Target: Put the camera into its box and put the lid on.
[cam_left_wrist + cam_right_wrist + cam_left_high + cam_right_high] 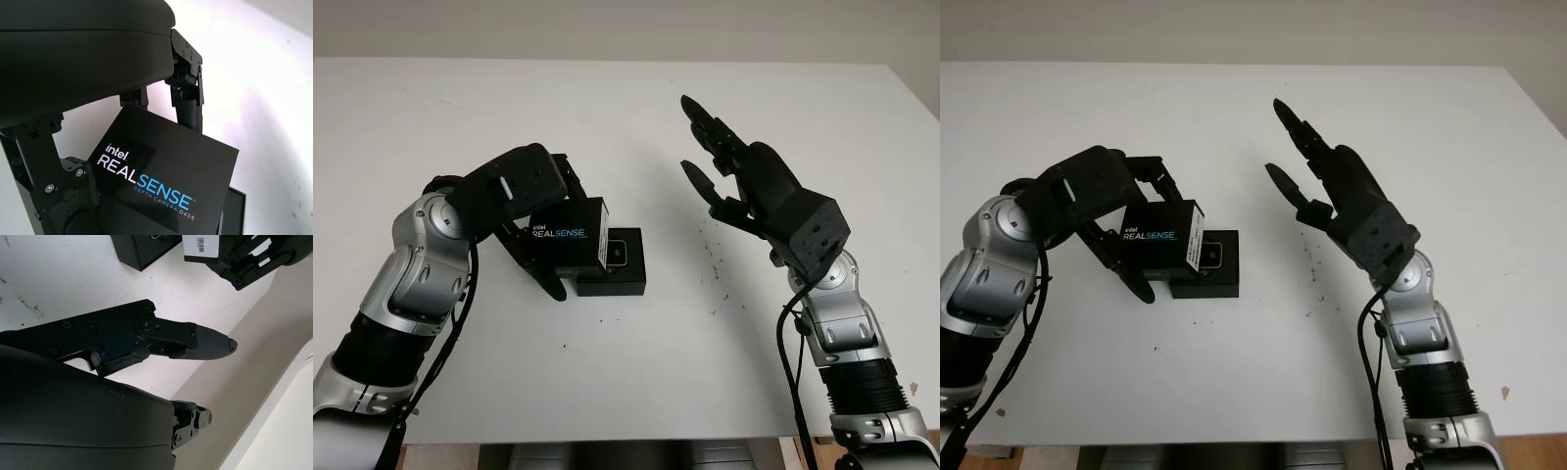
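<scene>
The table (636, 372) is plain white, marked by a few dark specks (717, 279). The lid (168, 183) is matt black with white "intel REALSENSE" lettering, part of it light blue, and carries a white barcode label (204, 246) on one end. The box (622, 269) is black, with what may be a silvery camera (619, 254) inside. Both hands are black; the forearms silver-grey.

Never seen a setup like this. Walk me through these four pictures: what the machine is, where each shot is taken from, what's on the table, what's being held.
It is a humanoid robot with two arms and three-finger hands. Two pictures come from its head, looking down at a white table; the other two come from cameras at each wrist. The left hand grips a black lid printed "RealSense", held just above the black box on the table. Something pale shows inside the box, probably the camera. The right hand is open, raised to the box's right.
</scene>
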